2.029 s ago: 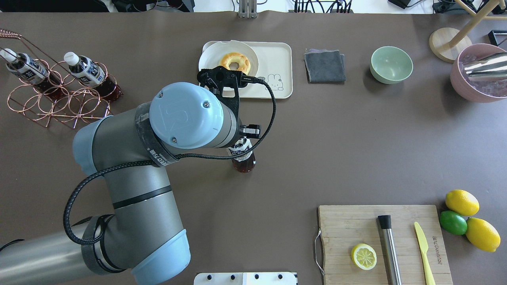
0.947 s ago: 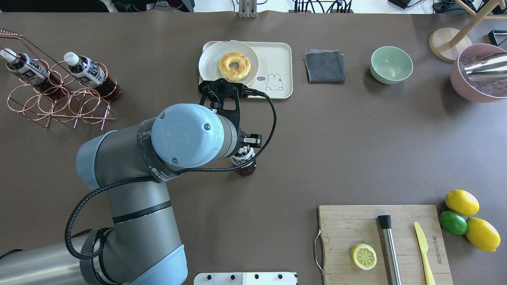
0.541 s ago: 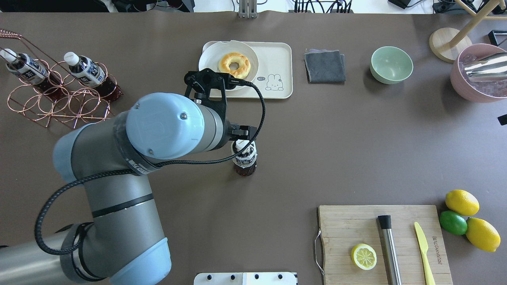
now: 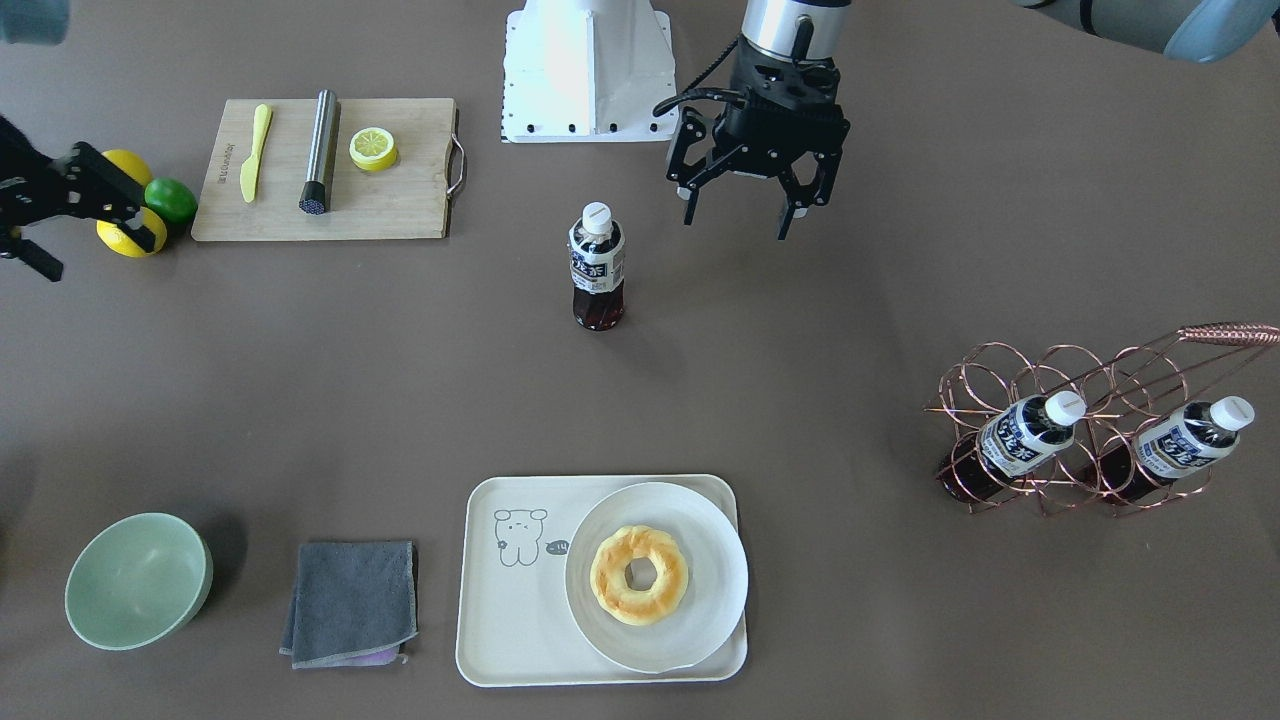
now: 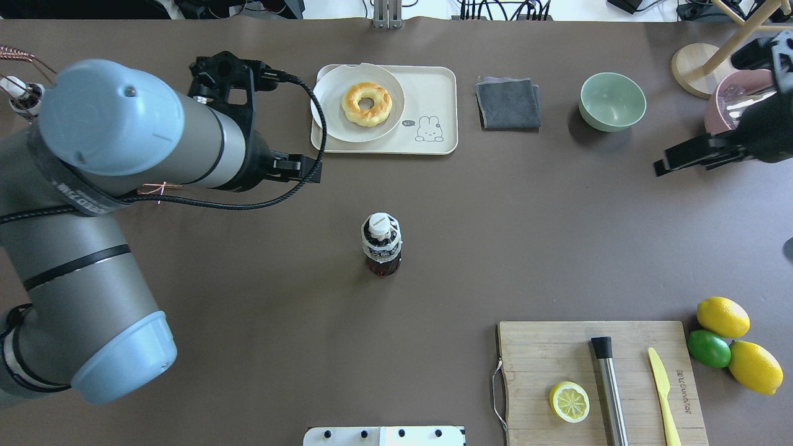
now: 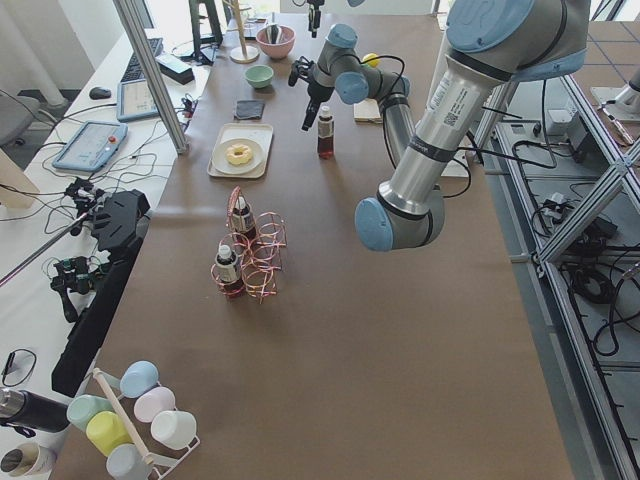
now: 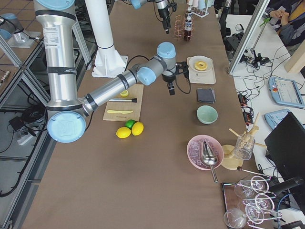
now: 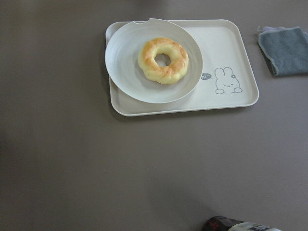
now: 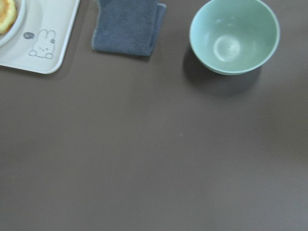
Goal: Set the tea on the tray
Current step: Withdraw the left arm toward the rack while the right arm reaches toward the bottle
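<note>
Closest to the robot, on its right side, a wooden cutting board (image 5: 539, 353) carries a lemon half (image 5: 569, 401), a steel bar tool (image 5: 609, 390) and a yellow knife (image 5: 661, 390). Two lemons (image 5: 722, 316) and a lime (image 5: 708, 348) lie just beside the board.

The tea (image 4: 597, 265) stands upright on the bare table (image 4: 800, 400) near its middle, cap on. Nothing grips it, and it is well apart from the tray (image 4: 510, 600).

The left gripper (image 4: 738, 215) hangs above the table off to the robot's left of the bottle. Its jaws are spread wide and it holds nothing. Its wrist camera looks down on the tray, with only the bottom part of the bottle at that view's lower edge.

The right gripper (image 4: 102, 256) is over the robot's right end of the table, partly cut off by the front view's edge. Its two fingers appear to stand apart with nothing between them.

Out on the robot's left, a copper wire rack (image 4: 1100, 400) holds two more bottles (image 4: 1015, 445), both lying tilted in its rings.

Along the far side sits the tray, with a round white plate (image 4: 700, 540) on its left half. The plate bears a doughnut (image 4: 638, 575). The half with the drawing is bare. Further to the right lie a folded grey cloth (image 4: 350, 600) and then a pale green bowl (image 4: 135, 580)
</note>
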Tool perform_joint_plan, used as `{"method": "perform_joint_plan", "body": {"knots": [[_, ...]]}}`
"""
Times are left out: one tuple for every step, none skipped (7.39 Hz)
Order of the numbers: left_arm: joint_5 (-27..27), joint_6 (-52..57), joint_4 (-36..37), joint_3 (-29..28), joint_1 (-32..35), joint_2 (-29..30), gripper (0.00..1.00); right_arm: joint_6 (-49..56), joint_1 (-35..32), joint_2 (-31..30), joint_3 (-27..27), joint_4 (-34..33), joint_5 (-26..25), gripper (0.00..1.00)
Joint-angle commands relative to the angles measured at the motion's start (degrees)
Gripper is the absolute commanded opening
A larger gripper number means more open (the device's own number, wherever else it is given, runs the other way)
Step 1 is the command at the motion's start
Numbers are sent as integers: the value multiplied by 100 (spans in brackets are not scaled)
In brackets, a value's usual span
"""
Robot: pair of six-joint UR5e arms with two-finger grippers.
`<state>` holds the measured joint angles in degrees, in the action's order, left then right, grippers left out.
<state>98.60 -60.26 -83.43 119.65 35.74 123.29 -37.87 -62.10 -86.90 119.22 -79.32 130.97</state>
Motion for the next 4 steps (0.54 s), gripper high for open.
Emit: {"method": "perform_joint_plan", "body": {"knots": [[499,496,-24,366,476,-735,97,-2657,2142,952,567,-74,-1551,100],[729,689,-33,340,704,-867,97,-3264,2663,1400,707,-483,-1879,100],[931,1057,-59,365,959,-1155,97,-3531,3138,2213,708,-1436,-2282,99],[1081,1069,-59,401,1109,-1280,97,-3551,3473,3118,656,-2550,-2634,99]]}}
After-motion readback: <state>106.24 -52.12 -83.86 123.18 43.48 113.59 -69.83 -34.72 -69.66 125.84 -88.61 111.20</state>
